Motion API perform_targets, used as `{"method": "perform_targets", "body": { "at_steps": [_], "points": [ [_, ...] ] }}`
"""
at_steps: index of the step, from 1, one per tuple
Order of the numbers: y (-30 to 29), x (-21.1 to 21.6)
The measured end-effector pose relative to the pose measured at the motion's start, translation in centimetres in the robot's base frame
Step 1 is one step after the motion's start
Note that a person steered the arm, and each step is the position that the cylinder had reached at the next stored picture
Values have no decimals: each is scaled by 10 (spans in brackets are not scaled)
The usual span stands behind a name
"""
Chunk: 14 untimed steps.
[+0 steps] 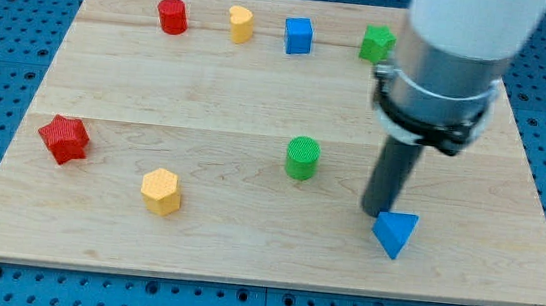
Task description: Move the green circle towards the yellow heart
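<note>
The green circle (302,157) stands near the middle of the wooden board. The yellow heart (240,23) stands near the view's top edge, left of centre. My tip (378,210) is at the lower end of the dark rod, to the right of and slightly below the green circle, apart from it. The tip sits just above and left of the blue triangle (395,232), close to it or touching it.
A red cylinder (172,15), a blue cube (298,35) and a green star-like block (377,44) line the view's top. A red star (63,139) is at the left, a yellow hexagon (161,190) at the lower left. The board (209,87) lies on a blue pegboard.
</note>
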<state>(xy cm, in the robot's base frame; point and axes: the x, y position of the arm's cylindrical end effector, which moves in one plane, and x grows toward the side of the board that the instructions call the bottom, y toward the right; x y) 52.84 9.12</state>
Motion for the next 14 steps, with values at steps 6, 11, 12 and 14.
{"method": "perform_targets", "body": {
  "at_steps": [6,11,12,14],
  "points": [
    [-56,-101],
    [-39,-112],
    [-57,-98],
    [-66,-117]
  ]
}}
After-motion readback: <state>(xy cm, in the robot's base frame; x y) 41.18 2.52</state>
